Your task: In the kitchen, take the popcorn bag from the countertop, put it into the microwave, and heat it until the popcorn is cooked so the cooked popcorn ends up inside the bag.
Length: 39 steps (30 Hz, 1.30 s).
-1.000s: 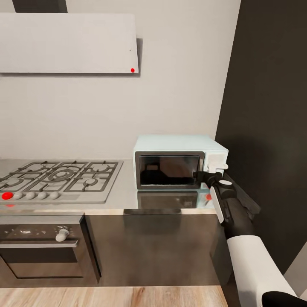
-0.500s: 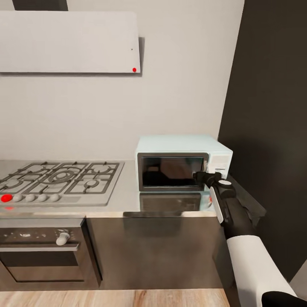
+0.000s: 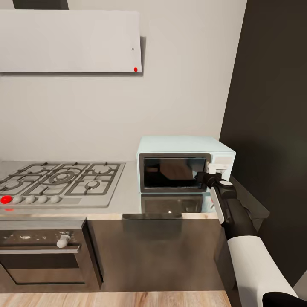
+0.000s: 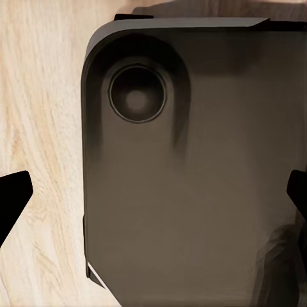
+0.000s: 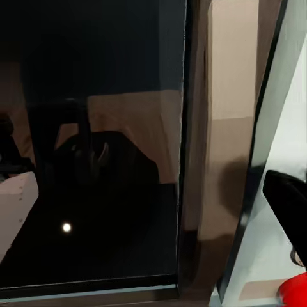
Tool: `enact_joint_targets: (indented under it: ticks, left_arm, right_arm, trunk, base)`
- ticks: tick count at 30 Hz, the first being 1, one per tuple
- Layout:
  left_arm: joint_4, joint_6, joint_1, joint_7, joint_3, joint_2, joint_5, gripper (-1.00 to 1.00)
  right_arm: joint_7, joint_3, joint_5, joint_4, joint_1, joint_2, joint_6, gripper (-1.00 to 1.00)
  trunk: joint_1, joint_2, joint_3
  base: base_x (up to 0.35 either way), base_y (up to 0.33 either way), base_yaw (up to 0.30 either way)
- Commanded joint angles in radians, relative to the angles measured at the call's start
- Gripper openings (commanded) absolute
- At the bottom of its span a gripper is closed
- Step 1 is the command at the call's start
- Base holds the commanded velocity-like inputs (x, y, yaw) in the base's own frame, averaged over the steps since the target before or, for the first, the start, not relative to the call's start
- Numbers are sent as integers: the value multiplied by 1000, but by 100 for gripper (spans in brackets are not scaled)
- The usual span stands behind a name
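Kitchen: grey wall, white hood point(image 3: 68, 41), dark panel at right, wood floor point(image 3: 111, 299). Steel countertop point(image 3: 128, 192) over dark cabinets; gas hob point(image 3: 59, 181) left, oven point(image 3: 42, 253) below. Mint microwave point(image 3: 184, 164) on countertop, door shut, contents unreadable through dark glass. Right gripper point(image 3: 209, 175) at door's knob-side edge; finger state unclear. Left gripper point(image 4: 153, 198) spread over dark base.

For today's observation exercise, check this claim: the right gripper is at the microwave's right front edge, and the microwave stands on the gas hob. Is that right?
One detail is wrong. In the head view the microwave stands on the steel countertop, beside the gas hob, not on it. The right gripper is indeed at its right front edge.
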Motion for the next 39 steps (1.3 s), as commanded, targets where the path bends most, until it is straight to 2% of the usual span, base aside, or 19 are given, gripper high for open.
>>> enact_joint_targets:
  ticks: [1,11,24,39]
  left_arm:
    - [0,-3,0,2,1,0,3,100]
    - [0,-3,0,2,1,0,3,100]
    - [0,-2,0,2,1,0,3,100]
    - [0,-2,0,3,1,-1,1,100]
  right_arm:
    - [-2,-4,35,-2,-4,-1,8,-100]
    - [-1,-3,39,-1,-4,0,8,-100]
    - [2,-5,40,-3,-4,-14,19,-100]
    - [1,-5,38,-1,-4,-14,14,-100]
  trunk:
    - [0,0,-1]
    - [0,0,-1]
    - [0,0,-1]
    - [0,0,-1]
  base:
    - [0,0,0]
    - [0,0,0]
    - [0,0,0]
    - [-94,0,0]
